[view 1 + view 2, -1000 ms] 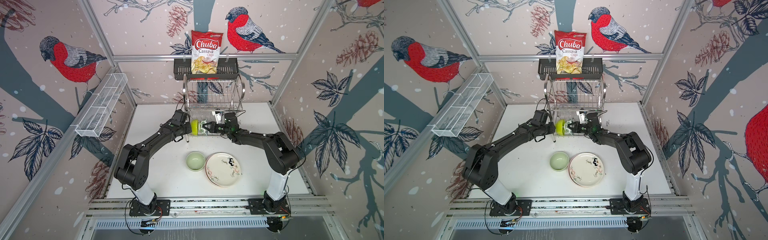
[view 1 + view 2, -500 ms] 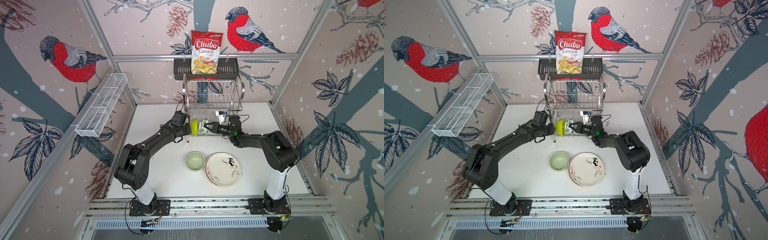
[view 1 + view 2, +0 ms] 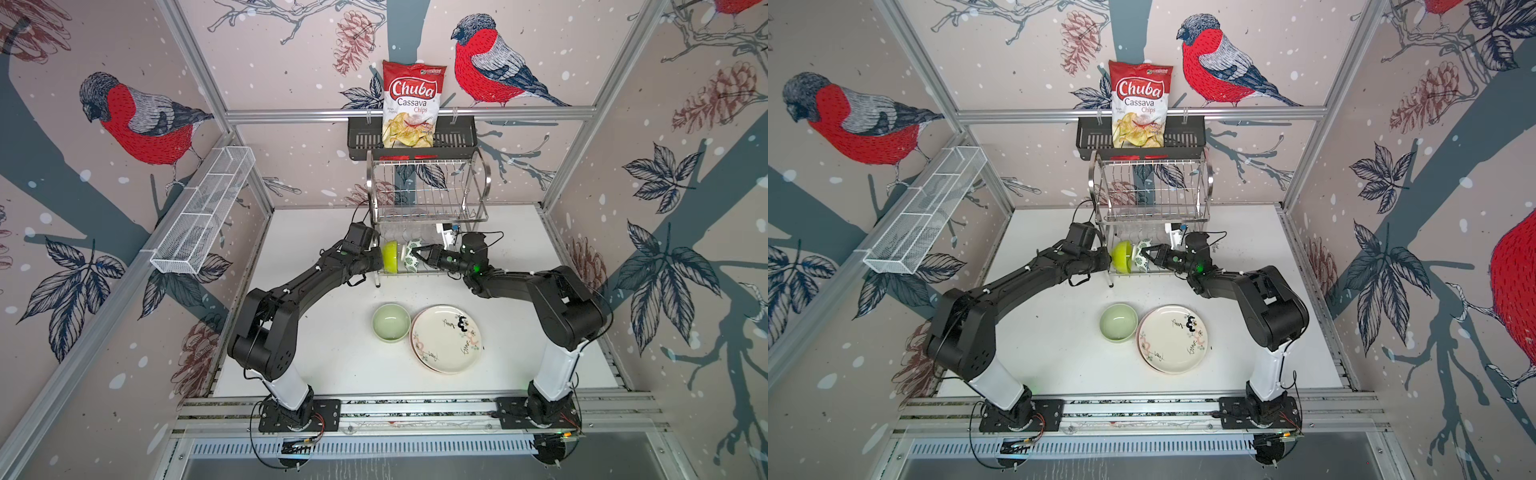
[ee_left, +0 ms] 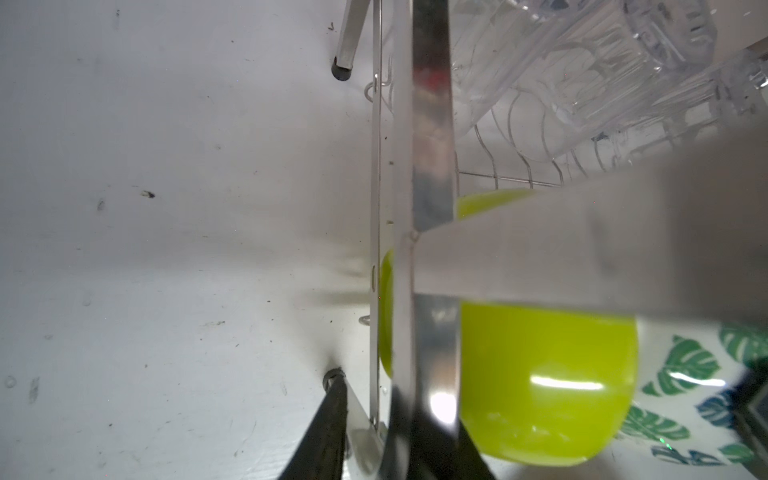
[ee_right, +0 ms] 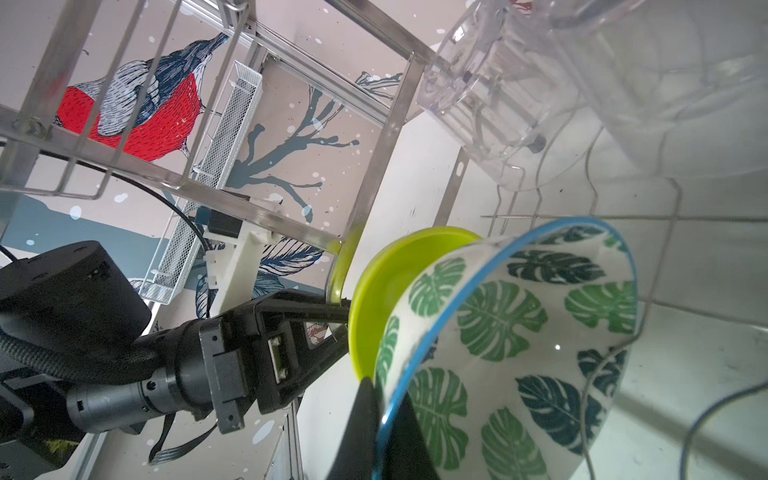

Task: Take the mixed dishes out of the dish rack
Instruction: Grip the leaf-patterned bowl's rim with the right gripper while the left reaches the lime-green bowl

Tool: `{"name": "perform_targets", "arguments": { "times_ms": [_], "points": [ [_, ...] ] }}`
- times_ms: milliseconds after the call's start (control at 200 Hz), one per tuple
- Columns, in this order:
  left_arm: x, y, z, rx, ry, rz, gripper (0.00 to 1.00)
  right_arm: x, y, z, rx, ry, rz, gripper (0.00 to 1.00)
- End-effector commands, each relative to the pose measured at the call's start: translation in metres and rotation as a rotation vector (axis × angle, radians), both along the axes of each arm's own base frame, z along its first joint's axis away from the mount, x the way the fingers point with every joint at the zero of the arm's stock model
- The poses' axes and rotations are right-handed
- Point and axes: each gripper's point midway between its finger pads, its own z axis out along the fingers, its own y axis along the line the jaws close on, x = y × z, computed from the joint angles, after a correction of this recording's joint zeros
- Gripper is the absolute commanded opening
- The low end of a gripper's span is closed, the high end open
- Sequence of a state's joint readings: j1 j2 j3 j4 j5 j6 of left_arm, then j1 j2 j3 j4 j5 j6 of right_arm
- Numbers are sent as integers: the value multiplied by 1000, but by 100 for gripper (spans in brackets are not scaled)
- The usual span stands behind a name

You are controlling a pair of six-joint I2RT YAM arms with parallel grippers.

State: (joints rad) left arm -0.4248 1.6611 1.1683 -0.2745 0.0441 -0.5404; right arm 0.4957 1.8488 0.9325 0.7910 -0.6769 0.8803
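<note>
- Bird-patterned walls (image 3: 124, 249) box in your cell, and the white table (image 3: 324, 353) lies below both arms.
- Your rack (image 3: 424, 216) stands at the table's far edge, beneath a black basket (image 3: 361, 141) that holds a chips bag (image 3: 411, 104).
- Your doodled plate (image 3: 446, 338) and pale bowl (image 3: 390, 322) sit just beside each other on the table's front half, well apart from both pincers.
- Your left pincer (image 3: 380, 259) comes in at the rack's left end. The right wrist view shows its jaws partly closed, pinching the frame of the rack.
- Your right pincer (image 3: 417, 257) comes in from the right, jaws pressed together on the blue rim of the leaf bowl (image 5: 519, 353), one finger outside, one inside.
- You have both bowls standing on edge at the front of the lower tier, touching each other, directly between the two pincers.
- Your tumblers (image 4: 561, 62) lie tipped in the same tier behind the bowls, near both pincers but touched by neither.
</note>
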Motion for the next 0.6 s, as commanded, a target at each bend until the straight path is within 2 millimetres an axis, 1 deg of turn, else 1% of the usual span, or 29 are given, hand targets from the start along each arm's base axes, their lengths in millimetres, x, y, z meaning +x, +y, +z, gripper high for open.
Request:
{"name": "perform_targets", "arguments": {
  "times_ms": [0,120,390,490,595],
  "points": [
    [4,5,3,19,-24,14,31,-9,2,23,32,-72,41,5],
    [3,7,1,18,-21,19,31,-11,1,26,29,-79,40,5],
    [0,7,-1,10,-16,17,32,-8,6,18,43,-55,50,5],
    [1,7,0,10,-17,19,32,-5,8,21,58,-61,52,5],
    [1,6,2,5,-22,17,32,-4,8,29,62,-81,50,5]
  ]
}}
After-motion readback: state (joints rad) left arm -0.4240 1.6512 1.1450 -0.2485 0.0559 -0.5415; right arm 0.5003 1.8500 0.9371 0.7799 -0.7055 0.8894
